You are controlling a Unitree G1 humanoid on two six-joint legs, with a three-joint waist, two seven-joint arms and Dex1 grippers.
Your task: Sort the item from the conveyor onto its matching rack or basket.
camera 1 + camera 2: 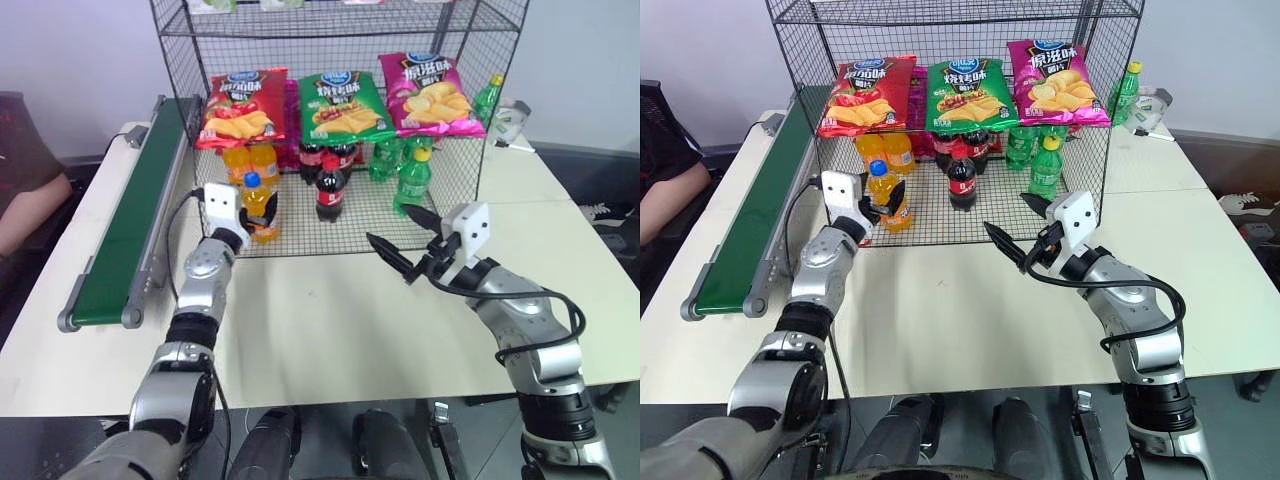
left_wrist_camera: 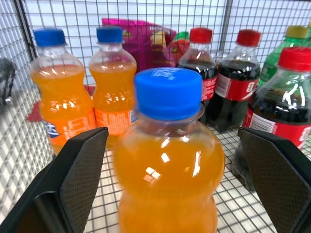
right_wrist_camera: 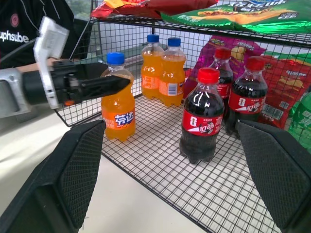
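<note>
The item, a small orange soda bottle point(image 1: 260, 208) with a blue cap, stands upright at the front left of the bottom shelf of the black wire rack point(image 1: 372, 218). My left gripper point(image 2: 172, 133) is open, with one finger on each side of the bottle point(image 2: 167, 165) and a gap on both sides. The right wrist view shows the same bottle point(image 3: 118, 109) with a left finger across its shoulder. My right gripper point(image 1: 389, 224) hangs open above the table, in front of the rack, holding nothing. The dark-green conveyor point(image 1: 130, 225) runs along the table's left side with a bare belt.
Two more orange bottles point(image 1: 251, 160), cola bottles point(image 1: 330, 185) and green bottles point(image 1: 412, 178) stand deeper on the same shelf. Chip bags point(image 1: 342, 102) lie on the tier above. A person's arm point(image 1: 25, 195) rests beyond the conveyor at the far left.
</note>
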